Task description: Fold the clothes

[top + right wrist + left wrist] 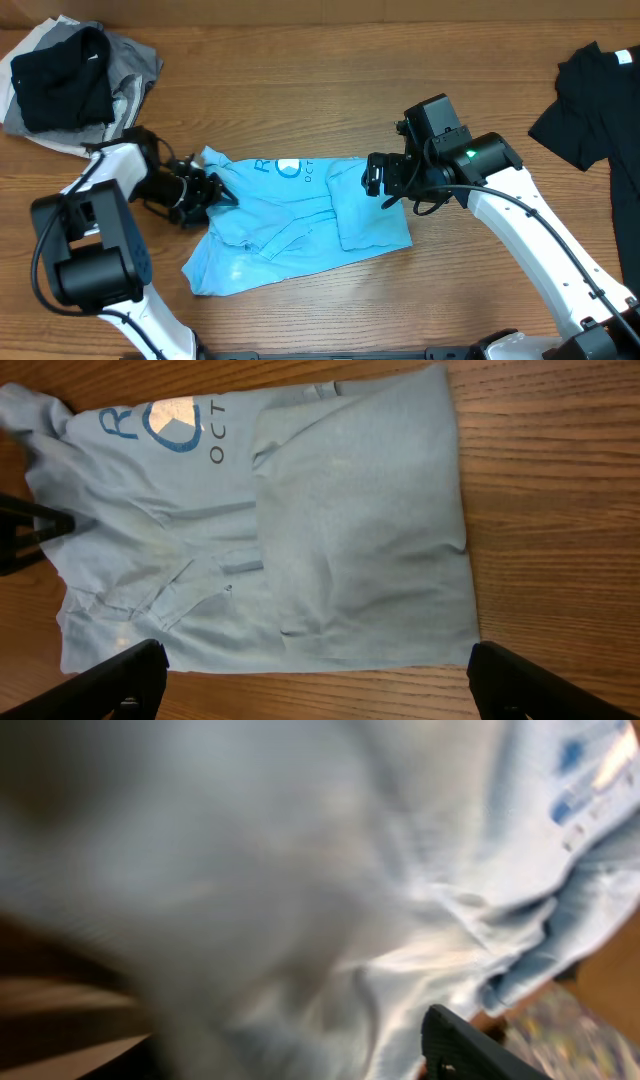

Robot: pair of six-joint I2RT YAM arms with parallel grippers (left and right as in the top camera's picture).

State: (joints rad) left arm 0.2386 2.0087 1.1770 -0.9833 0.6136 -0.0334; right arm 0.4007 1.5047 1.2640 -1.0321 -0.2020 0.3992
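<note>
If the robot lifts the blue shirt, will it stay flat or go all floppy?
Probably floppy: the blue shirt already lies wrinkled and folded over itself. It looks thin, so likely light. Pushed, it would probably bunch up rather than slide.

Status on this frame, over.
Left gripper at left edge of blue T-shirt, grip unclear. Right gripper open above folded right side. Clothes pile, black shirt lie apart.

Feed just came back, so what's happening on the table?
Both arms are working the light blue shirt, already partly folded mid-table. The left arm has its jaws at the shirt's left edge; whether they grip cloth is unclear. The right arm hovers over the folded right side, jaws open. A clothes pile and a black shirt lie aside.
</note>
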